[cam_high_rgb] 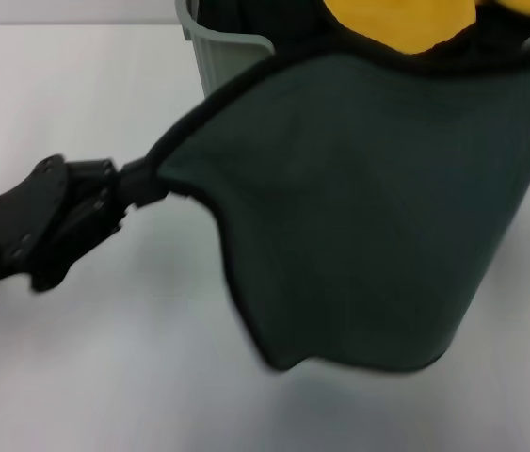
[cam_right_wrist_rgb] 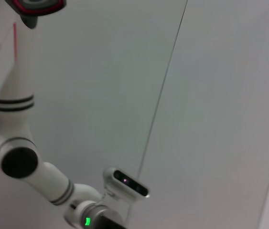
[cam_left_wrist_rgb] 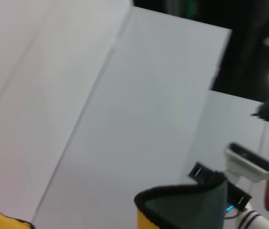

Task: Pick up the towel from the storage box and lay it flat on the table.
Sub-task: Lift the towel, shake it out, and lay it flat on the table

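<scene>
- My left gripper (cam_high_rgb: 142, 184) is pinched on a black-edged corner of the towel (cam_high_rgb: 368, 207).
- The towel is dark grey-green and fleecy. It hangs stretched in front of the storage box (cam_high_rgb: 222, 56), above the table (cam_high_rgb: 104, 377).
- A yellow cloth (cam_high_rgb: 401, 21) lies in the box.

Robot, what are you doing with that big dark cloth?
The left gripper has pinched one corner of the dark towel and holds it up, stretched out in front of the storage box. Yellow cloths sit in the box behind it. The towel hangs above the white table, not laid flat yet.
</scene>
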Tool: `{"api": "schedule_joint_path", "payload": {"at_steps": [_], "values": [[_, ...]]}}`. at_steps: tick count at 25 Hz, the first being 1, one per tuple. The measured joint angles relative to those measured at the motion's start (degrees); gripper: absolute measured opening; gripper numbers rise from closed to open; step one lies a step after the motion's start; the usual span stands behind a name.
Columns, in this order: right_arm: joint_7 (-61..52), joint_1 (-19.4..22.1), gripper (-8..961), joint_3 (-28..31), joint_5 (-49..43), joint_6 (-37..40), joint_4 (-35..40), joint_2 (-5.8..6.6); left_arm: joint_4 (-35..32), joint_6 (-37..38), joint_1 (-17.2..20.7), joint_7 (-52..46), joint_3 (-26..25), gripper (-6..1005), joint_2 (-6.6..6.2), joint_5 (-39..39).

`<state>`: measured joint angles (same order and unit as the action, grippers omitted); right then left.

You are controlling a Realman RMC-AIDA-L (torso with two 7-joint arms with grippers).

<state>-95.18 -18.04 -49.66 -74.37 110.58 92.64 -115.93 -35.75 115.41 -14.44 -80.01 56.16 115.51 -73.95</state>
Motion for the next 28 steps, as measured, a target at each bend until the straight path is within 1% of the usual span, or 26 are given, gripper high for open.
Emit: {"api": "schedule_joint_path", "payload": {"at_steps": [1,3,5,6,7,8,9,10,12,15,17,18,20,22,24,26,28], "values": [[-0.7,0.9,6,-0.5,0.4,0.5,-0.1,-0.02,-0.6,0.5,0.5,-0.3,0.2,32,0.00,0.1],[-1.9,2.6,6,-1.1,2.9,4.2,-1.4,-0.06,-3.0,1.2,2.5,-1.0,1.8,32,-0.02,1.5],[-3.1,3.2,6,-0.9,5.6,8.4,-3.6,-0.03,-6.2,1.3,5.0,-2.2,5.9,32,-0.50,3.9],[-3.8,3.5,6,-0.8,7.1,10.6,-5.4,0.00,-8.1,1.3,6.5,-3.1,8.8,32,-0.87,5.2],[-4.1,4.0,6,-0.8,7.9,11.6,-7.3,0.02,-8.1,1.3,6.5,-3.1,8.8,32,-0.87,5.2],[-4.1,4.5,6,-0.9,8.4,12.1,-8.7,0.06,-9.7,1.3,7.9,-3.6,11.4,32,-1.24,6.6],[-3.4,5.6,6,-1.4,8.6,12.4,-11.2,0.10,-12.1,1.3,11.0,-3.5,15.1,32,-1.70,8.9],[-2.0,6.7,6,-2.1,8.8,12.4,-13.2,0.11,-12.2,1.3,11.3,-3.4,15.3,31,-1.72,9.2],[0.6,8.0,6,-3.4,9.4,12.4,-17.0,0.23,-13.2,1.3,14.1,-2.5,15.9,29,-1.75,10.5],[4.4,8.8,6,-4.4,9.8,12.4,-26.0,0.44,-10.9,1.3,15.8,-0.5,15.4,27,-1.47,11.3],[7.8,7.9,6,-3.6,8.1,12.2,-32.0,0.52,-6.0,1.1,14.6,2.3,13.8,27,-0.96,10.5],[10.3,6.5,6,-3.0,6.4,11.9,-36.4,0.65,-3.1,1.0,13.5,3.8,12.7,27,-0.73,9.6],[14.8,3.7,6,-2.0,2.8,11.6,-44.6,0.97,5.0,0.8,9.0,7.6,9.0,27,-0.61,5.1],[19.4,1.0,6,-1.4,-0.6,10.8,-51.1,1.27,14.4,-0.2,3.2,12.1,5.3,27,-0.89,-0.6],[23.9,-0.9,6,-1.1,-3.9,8.7,-55.7,1.32,21.1,-3.8,-1.6,16.1,4.4,27,-0.96,-4.2],[27.6,-1.8,6,-1.3,-6.4,6.1,-57.7,0.97,21.9,-6.2,-2.7,17.0,4.5,27,-0.61,-4.8],[30.6,-1.9,6,-1.6,-7.8,3.8,-58.2,0.49,22.0,-9.0,-3.3,18.0,4.4,27,0.26,-5.1]]}}
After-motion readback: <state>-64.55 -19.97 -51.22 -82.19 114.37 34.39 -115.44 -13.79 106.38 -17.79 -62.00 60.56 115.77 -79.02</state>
